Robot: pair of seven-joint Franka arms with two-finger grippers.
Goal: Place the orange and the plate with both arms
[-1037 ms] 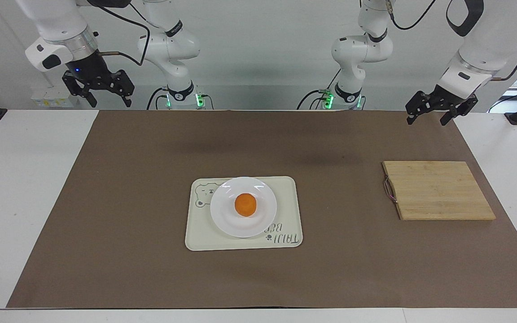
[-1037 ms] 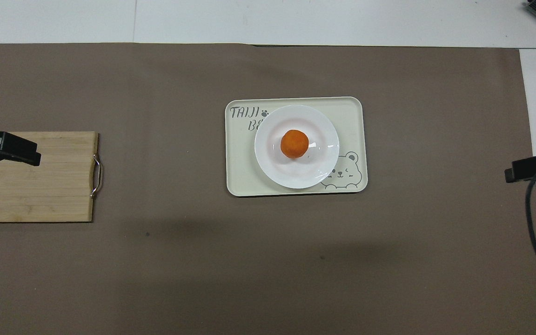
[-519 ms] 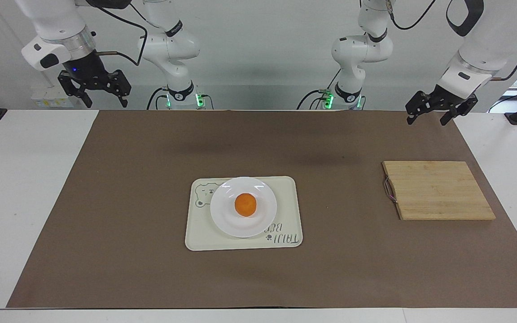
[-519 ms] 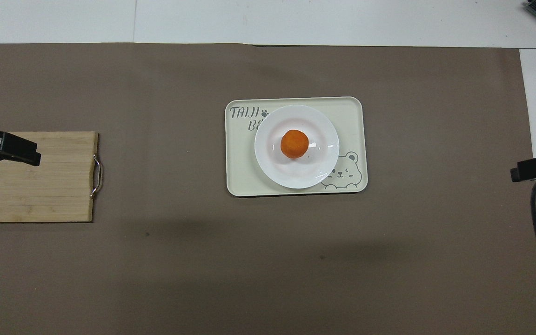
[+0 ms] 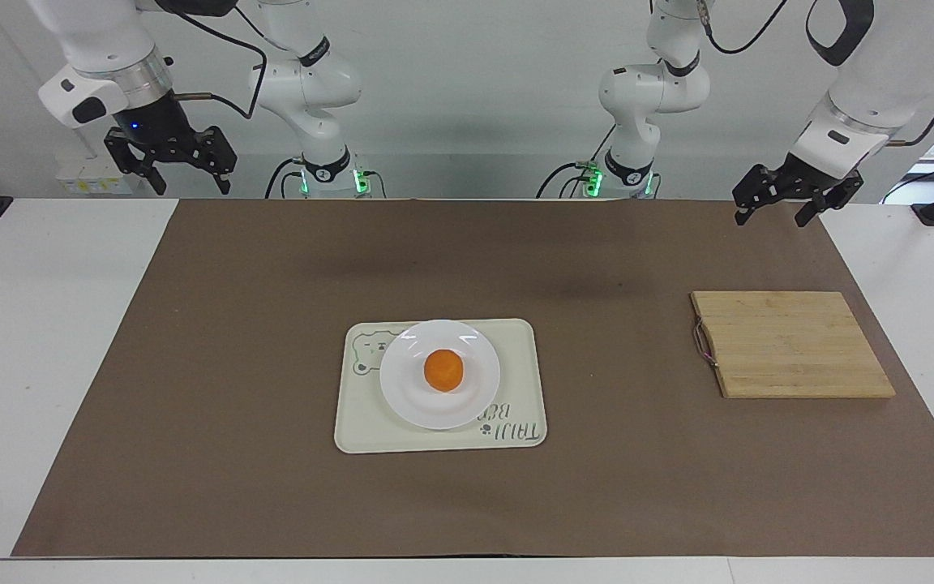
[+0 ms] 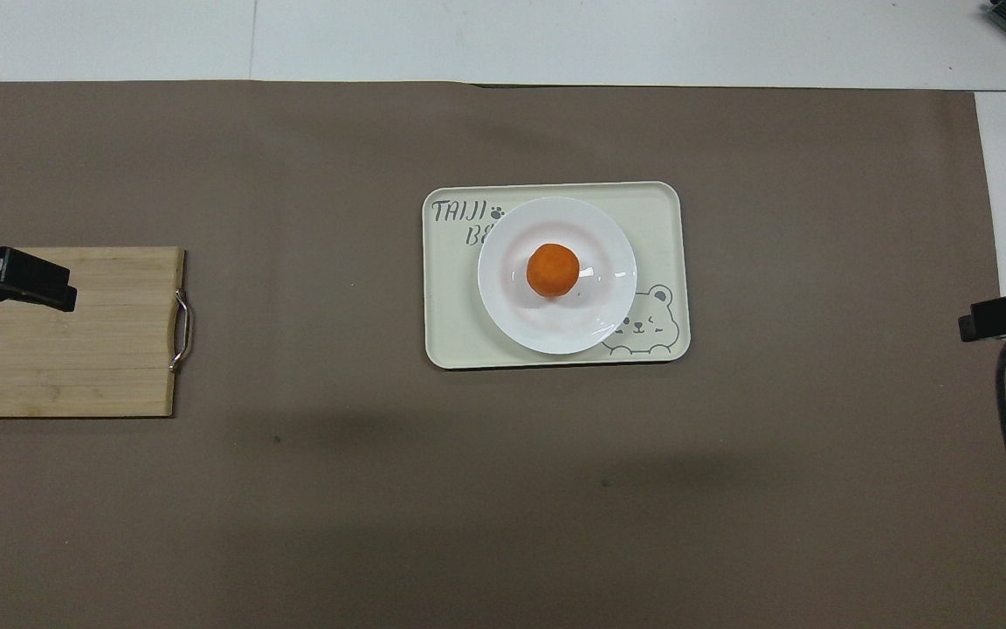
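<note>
Orange sits on plate on tray, frame centre, unmoved; right gripper, jaws open and empty, holds still at upper left, left gripper waits open upper right, so placement looks done.

A cream rectangular tray with a bear drawing and lettering that seems to read "TAIJI" lies mid-table on a brown mat. A bamboo cutting board with a small metal handle lies flat toward the left arm's end, well apart from the tray.
</note>
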